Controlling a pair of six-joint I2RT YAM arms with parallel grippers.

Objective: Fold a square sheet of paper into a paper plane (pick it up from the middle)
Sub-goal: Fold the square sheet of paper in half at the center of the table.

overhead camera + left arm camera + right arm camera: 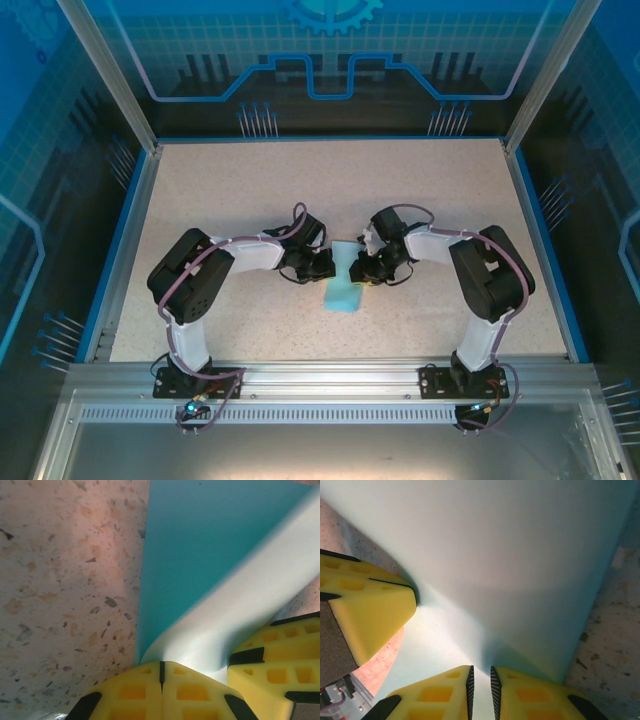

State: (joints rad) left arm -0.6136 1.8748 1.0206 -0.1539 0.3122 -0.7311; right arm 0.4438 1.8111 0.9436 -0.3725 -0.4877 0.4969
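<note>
The square sheet of paper (343,291) is light blue and lies mid-table, its far part lifted between both grippers. My left gripper (322,268) is shut on its left edge; in the left wrist view the yellow jaws (161,664) meet with the paper (200,545) curling up out of the seam. My right gripper (364,268) is opening at the right side; its jaws (480,672) stand a narrow slit apart with the pale paper (510,555) running into it. The two grippers sit close together. A paper plane is out of view.
The speckled beige table (330,190) is bounded by a blue frame (128,230) and clear side walls. A metal rail (330,378) runs along the near edge by the arm bases.
</note>
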